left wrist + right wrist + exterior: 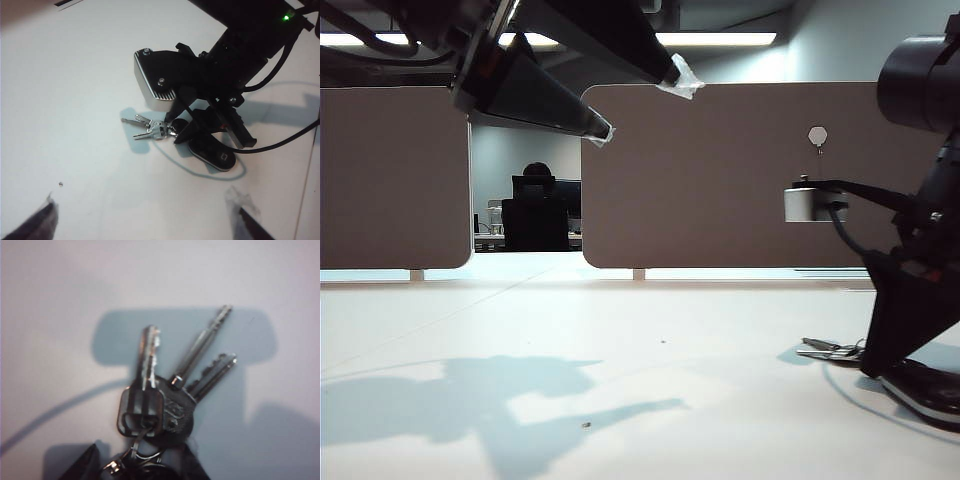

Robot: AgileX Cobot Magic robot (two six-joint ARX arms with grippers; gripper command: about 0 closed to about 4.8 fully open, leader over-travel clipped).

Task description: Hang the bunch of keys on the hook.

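The bunch of keys (150,129) lies flat on the white table (75,100), its silver keys (165,385) fanned out and its black oval fob (212,154) beside them. My right gripper (210,142) reaches down over the ring end. Its jaws stand apart, and the ring and fob end lie between the dark fingers (80,465). In the exterior view the keys (825,348) show low at the right, by the right gripper (885,360). The hook (818,135) sits high on the brown panel (720,200). My left gripper (642,105) hangs high at the left, open and holding nothing.
A second brown panel (390,180) stands at the far left, with a gap to an office behind it. The right wrist's silver camera (805,205) juts out below the hook. A black cable (280,142) trails over the table by the right arm.
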